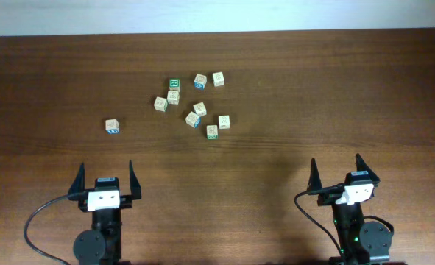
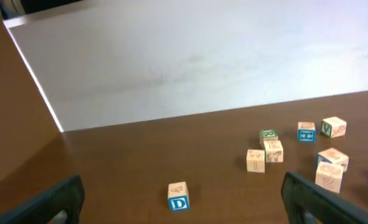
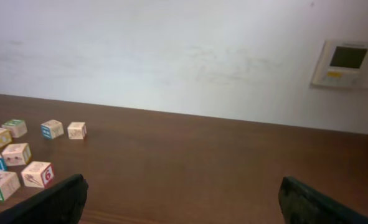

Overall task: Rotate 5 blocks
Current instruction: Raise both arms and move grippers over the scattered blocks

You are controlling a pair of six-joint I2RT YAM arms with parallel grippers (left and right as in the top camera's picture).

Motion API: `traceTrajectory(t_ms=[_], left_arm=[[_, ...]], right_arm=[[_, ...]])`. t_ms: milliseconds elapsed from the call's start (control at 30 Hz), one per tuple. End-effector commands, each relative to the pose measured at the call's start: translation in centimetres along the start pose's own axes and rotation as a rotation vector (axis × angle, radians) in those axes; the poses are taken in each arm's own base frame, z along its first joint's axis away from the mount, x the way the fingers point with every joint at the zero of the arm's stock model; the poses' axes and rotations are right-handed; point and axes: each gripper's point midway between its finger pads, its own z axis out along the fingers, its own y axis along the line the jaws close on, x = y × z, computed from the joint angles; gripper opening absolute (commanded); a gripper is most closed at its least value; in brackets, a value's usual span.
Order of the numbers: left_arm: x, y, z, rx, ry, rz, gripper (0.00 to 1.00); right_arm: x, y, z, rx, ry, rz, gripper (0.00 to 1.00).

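One wide brown wooden table [image 1: 291,96] fills nearly all of the overhead view, and a white wall [image 3: 171,50] rises behind its far edge. My left gripper [image 1: 106,168] and my right gripper [image 1: 335,160] sit at the near edge, well apart from each other. Each has its two dark fingers spread wide with nothing between them. A pale wall panel [image 3: 347,64] with a dark screen hangs at the right of my right wrist view.

The blocks [image 1: 193,119] lie in a loose cluster toward the far middle of the table, well away from both grippers and somewhat nearer my left side. A green-topped cube [image 1: 174,84] sits at the cluster's far left corner, just beside a pale one. A lone block [image 1: 112,126] with a blue D facing me stands apart to the left, ahead of my left gripper.
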Motion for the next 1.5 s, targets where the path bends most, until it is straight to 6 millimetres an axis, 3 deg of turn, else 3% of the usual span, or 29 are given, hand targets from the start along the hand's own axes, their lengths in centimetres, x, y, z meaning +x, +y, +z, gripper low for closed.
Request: traceTrajectory(t_ms=[0, 100, 133, 267, 467, 600, 733, 900, 1067, 1200, 1233, 1267, 1300, 1400, 1467], left_arm=[[-4.4, 0.4, -0.4, 0.009, -0.078, -0.037, 0.99], [-7.4, 0.7, -0.1, 0.020, -0.086, -0.037, 0.99], [-8.8, 0.7, 0.3, 0.040, -0.070, -0.039, 0.99], [-12.1, 0.7, 2.0, 0.082, 0.015, -0.038, 0.99], [-16.4, -0.6, 6.9, 0.222, 0.174, -0.051, 0.99], [-16.5, -2.0, 11.7, 0.326, 0.367, -0.078, 0.99], [-14.8, -3.4, 15.4, 0.409, 0.575, -0.116, 0.99], [-10.4, -4.2, 18.5, 0.435, 0.834, -0.144, 0.99], [-4.6, -4.8, 20.1, 0.425, 0.988, -0.143, 0.99], [-1.7, -5.5, 18.9, 0.451, 1.110, -0.162, 0.99], [-0.8, -4.9, 19.2, 0.410, 1.128, -0.131, 0.98], [0.1, -3.7, 19.4, 0.342, 1.151, -0.086, 0.84], [1.1, -2.5, 19.6, 0.262, 1.181, -0.057, 0.76], [4.0, 1.1, 19.8, -0.021, 1.265, -0.065, 0.82], [6.6, 1.1, 19.8, -0.033, 1.328, -0.072, 0.80]], right_arm=[[-5.3, 0.0, -0.6, -0.021, -0.097, 0.002, 0.98], [-9.4, -0.1, -0.7, -0.031, -0.129, -0.001, 0.98], [-11.5, 0.3, -0.4, -0.062, -0.135, -0.003, 0.98], [-16.0, 1.4, 1.6, -0.155, -0.093, -0.003, 0.98], [-20.5, 3.6, 6.9, -0.333, 0.002, 0.014, 0.98], [-21.3, 6.1, 12.2, -0.521, 0.177, 0.142, 0.98], [-19.3, 8.7, 16.6, -0.667, 0.424, 0.257, 0.98], [-13.8, 13.1, 20.5, -0.742, 0.737, 0.335, 0.98], [-6.6, 17.3, 22.0, -0.800, 0.927, 0.363, 0.98], [-2.2, 18.5, 21.4, -0.810, 1.068, 0.399, 0.98], [-1.0, 18.6, 21.4, -0.801, 1.100, 0.399, 0.99], [-0.1, 18.6, 21.4, -0.794, 1.123, 0.403, 1.00], [0.7, 18.5, 21.4, -0.784, 1.144, 0.404, 1.00], [2.9, 18.3, 21.4, -0.716, 1.200, 0.353, 1.00], [4.5, 17.8, 21.3, -0.626, 1.239, 0.268, 0.98]])
